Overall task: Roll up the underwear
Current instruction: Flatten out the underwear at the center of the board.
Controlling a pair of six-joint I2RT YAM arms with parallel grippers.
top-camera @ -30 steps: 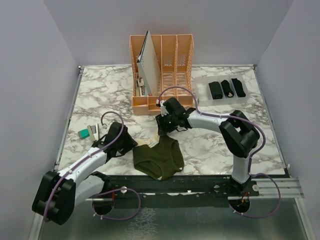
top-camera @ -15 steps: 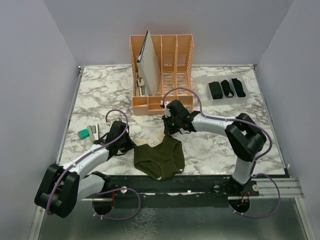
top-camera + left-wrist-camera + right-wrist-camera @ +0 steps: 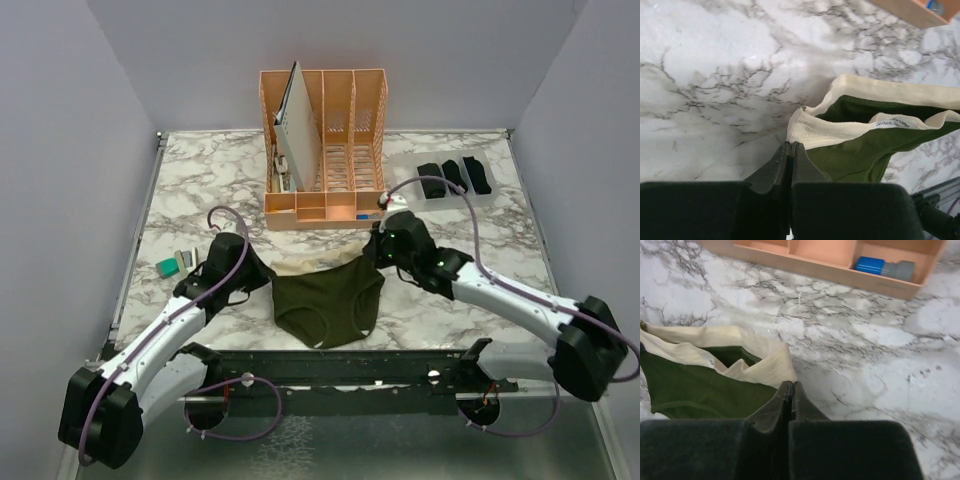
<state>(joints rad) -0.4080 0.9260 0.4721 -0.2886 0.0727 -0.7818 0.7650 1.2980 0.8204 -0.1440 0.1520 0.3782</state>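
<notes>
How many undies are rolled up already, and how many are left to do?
Three black rolls already sit in the clear tray at the back right. The green underwear is in hand now: the left hand and right hand each pinch a corner of its cream waistband, spread flat. It is not yet rolled.

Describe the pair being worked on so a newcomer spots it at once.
From the orange organizer at the back, come toward the arms to the cloth pinched between the left tool and right tool. Those briefs are spread out, olive-green with a cream waistband; the three rolls in the far-right tray are black.
</notes>
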